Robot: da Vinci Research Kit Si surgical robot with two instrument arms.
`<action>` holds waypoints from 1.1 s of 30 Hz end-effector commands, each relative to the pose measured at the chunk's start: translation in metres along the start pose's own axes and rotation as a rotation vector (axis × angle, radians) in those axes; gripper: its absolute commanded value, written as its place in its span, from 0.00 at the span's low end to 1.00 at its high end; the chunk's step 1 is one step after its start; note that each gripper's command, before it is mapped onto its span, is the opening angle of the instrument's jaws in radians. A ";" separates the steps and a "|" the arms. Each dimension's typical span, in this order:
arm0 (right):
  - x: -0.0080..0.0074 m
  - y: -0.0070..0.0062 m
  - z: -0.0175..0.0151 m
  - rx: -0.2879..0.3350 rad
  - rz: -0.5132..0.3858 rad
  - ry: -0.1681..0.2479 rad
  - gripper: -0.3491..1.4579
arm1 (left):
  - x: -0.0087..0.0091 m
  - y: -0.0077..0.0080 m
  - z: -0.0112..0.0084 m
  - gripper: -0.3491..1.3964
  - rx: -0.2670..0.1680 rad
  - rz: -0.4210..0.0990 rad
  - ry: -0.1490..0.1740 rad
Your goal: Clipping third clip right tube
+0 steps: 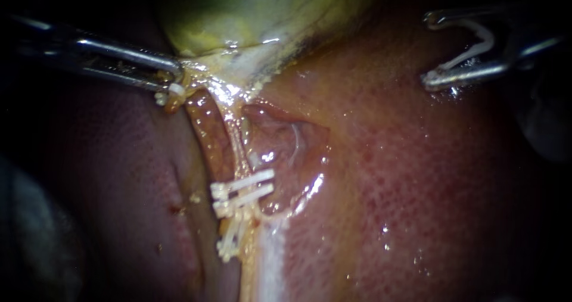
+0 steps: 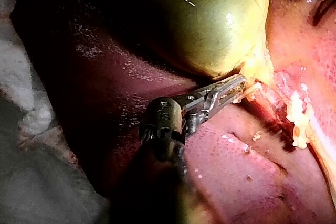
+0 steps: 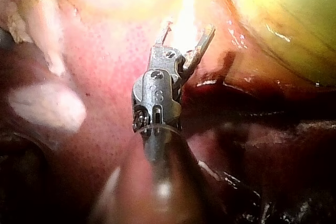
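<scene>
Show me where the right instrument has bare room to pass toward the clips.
Free: the bare liver between the right instrument's tool, holding an open clip, and the placed clips. Crowded: around the left instrument's tool gripping the gallbladder neck.

No legible text — no labels, no signs.

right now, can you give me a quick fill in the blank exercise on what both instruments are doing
1. The left instrument grips tissue at the base of the yellow-green ___.
2. The right instrument holds an open white ___.
3. The right instrument hangs over the red-brown ___, apart from the white clips already in place.

Missing words: gallbladder; clip; liver.
</scene>
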 end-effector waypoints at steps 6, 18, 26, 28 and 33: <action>0.0008 -0.0023 0.0040 0.062 0.061 0.011 0.47 | 0.0000 0.0000 0.0001 0.00 -0.001 0.000 -0.001; 0.0026 -0.0037 0.0098 0.125 0.278 0.044 0.47 | -0.0001 0.0002 0.0002 0.00 -0.002 0.000 -0.002; 0.0028 -0.0037 0.0139 0.139 0.410 0.032 0.47 | -0.0001 0.0002 0.0003 0.00 -0.001 -0.001 -0.001; 0.0027 -0.0037 0.0147 0.146 0.432 0.027 0.47 | -0.0001 0.0003 0.0003 0.00 -0.001 -0.001 -0.001; 0.0020 -0.0037 0.0168 0.179 0.482 0.041 0.47 | -0.0002 0.0003 0.0004 0.00 -0.003 -0.001 -0.003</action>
